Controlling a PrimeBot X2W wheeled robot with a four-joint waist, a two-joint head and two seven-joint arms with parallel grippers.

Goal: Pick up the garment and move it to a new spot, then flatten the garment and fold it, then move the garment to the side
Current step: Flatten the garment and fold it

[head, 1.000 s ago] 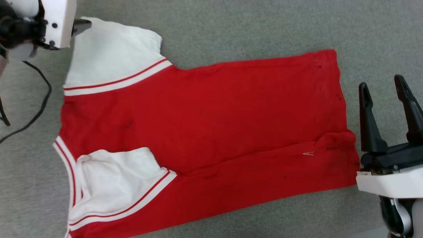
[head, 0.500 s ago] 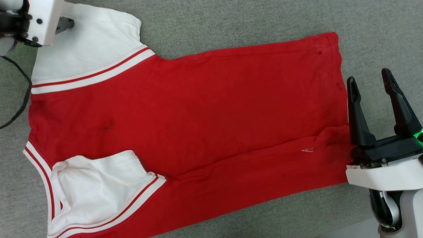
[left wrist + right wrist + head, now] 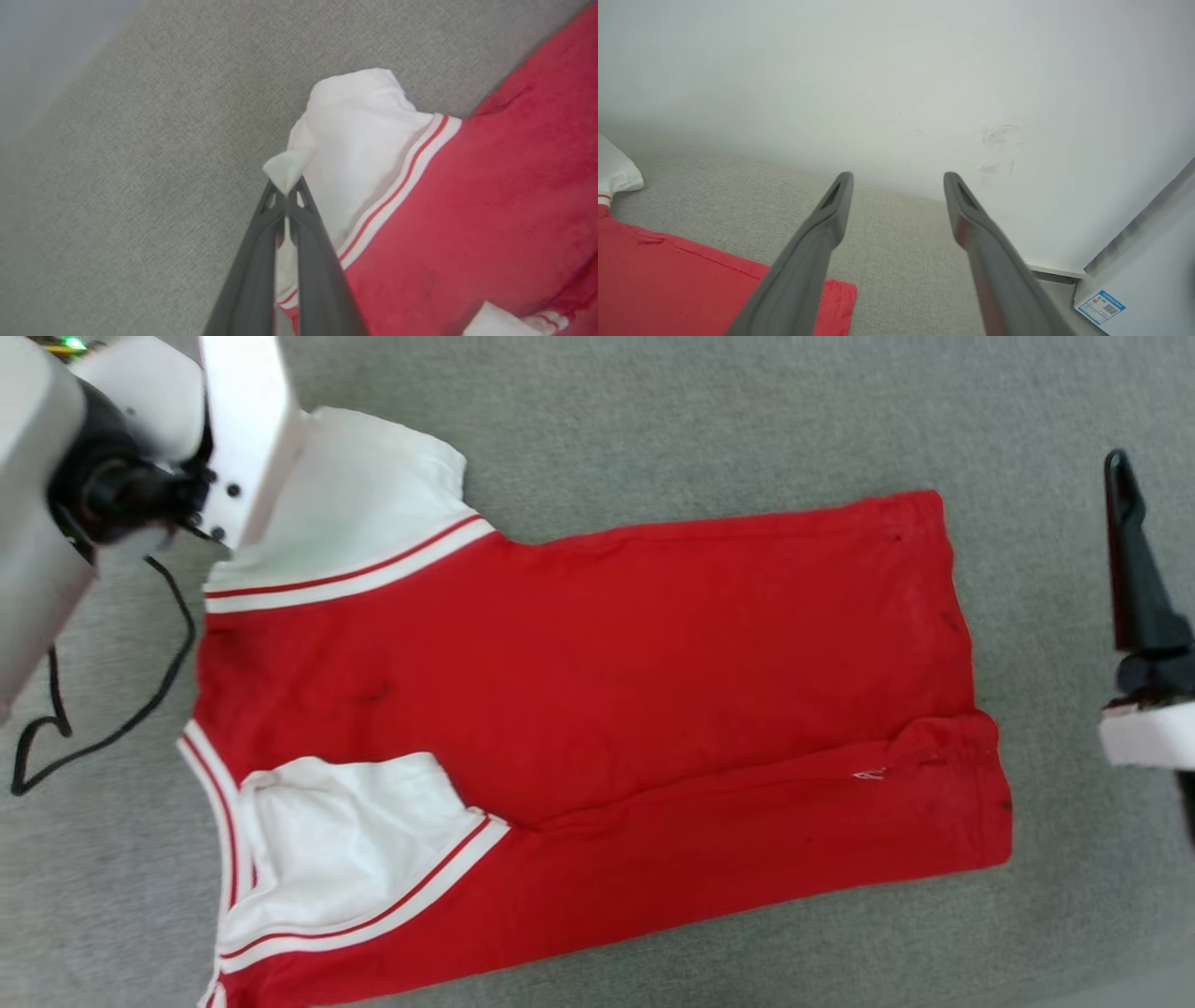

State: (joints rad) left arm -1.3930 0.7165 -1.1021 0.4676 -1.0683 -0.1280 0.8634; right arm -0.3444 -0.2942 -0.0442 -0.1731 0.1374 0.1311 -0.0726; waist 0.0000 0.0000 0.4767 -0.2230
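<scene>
Garment point(image 3: 597, 709): red with white sleeves, spread flat on grey woven surface point(image 3: 653, 411); in head view, collar toward 9 o'clock, hem toward 3 o'clock. Left end effector point(image 3: 285, 192): at 10 o'clock, jaws pinched narrow on edge of far white sleeve point(image 3: 355, 140). Right end effector point(image 3: 899, 179): at 3 o'clock, fingers wide, holding nothing, apart from hem. Black cable point(image 3: 140, 700): at 9 o'clock, beside garment.
</scene>
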